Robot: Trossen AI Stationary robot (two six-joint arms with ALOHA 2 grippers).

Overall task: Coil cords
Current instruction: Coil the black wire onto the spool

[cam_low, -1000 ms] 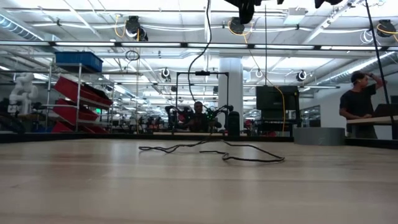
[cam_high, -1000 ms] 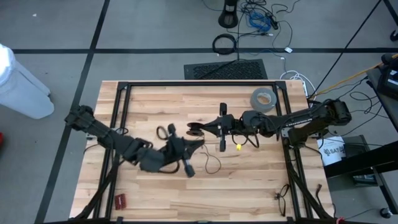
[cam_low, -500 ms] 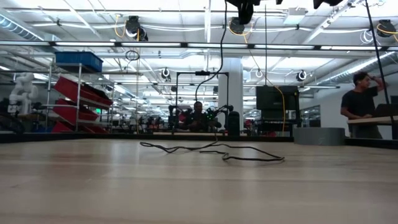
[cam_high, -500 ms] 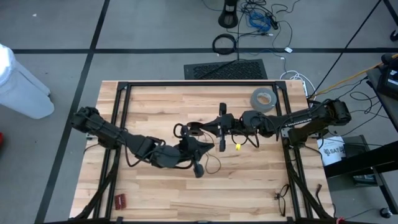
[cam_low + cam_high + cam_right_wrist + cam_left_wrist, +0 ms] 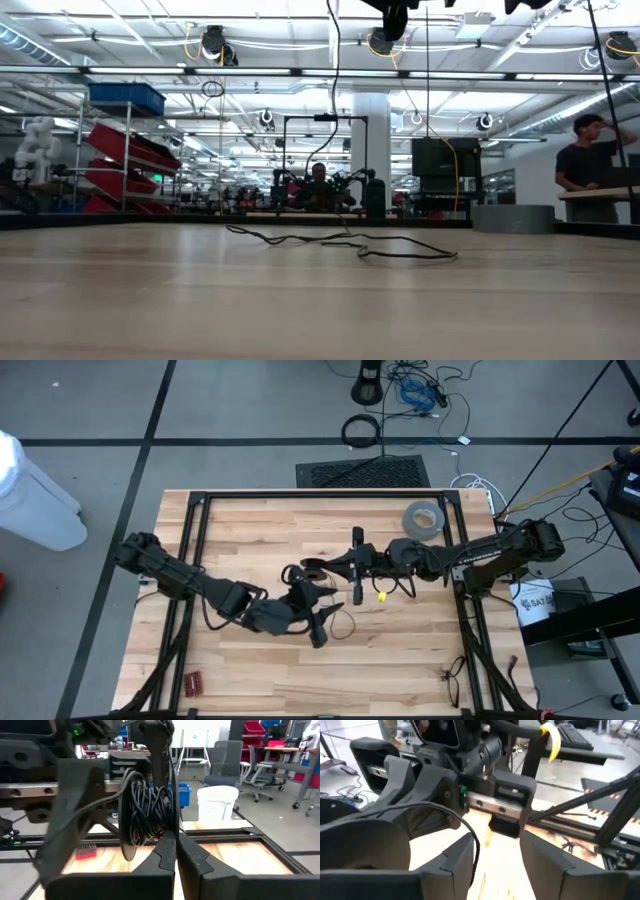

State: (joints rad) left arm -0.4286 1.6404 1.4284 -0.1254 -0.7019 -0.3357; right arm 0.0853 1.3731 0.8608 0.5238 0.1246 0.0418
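Black thin cord [image 5: 145, 810] sits bundled against the right gripper [image 5: 175, 851], whose fingers are closed; the left gripper [image 5: 492, 852] stands parted, cord draping just beside it.

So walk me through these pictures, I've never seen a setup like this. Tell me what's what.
This is a robot with two dark arms at a wooden table. Each arm ends in a two-finger pincer. One picture looks straight down from above. One looks level across the tabletop into the room. The other two come from cameras on each wrist.

The right pincer is shut and holds a wound bundle of thin black cord. The rest of the cord trails loose over the table. The left pincer is open just in front of the right one, with a strand hanging between its fingers.

A grey tape roll lies near the table's far edge.
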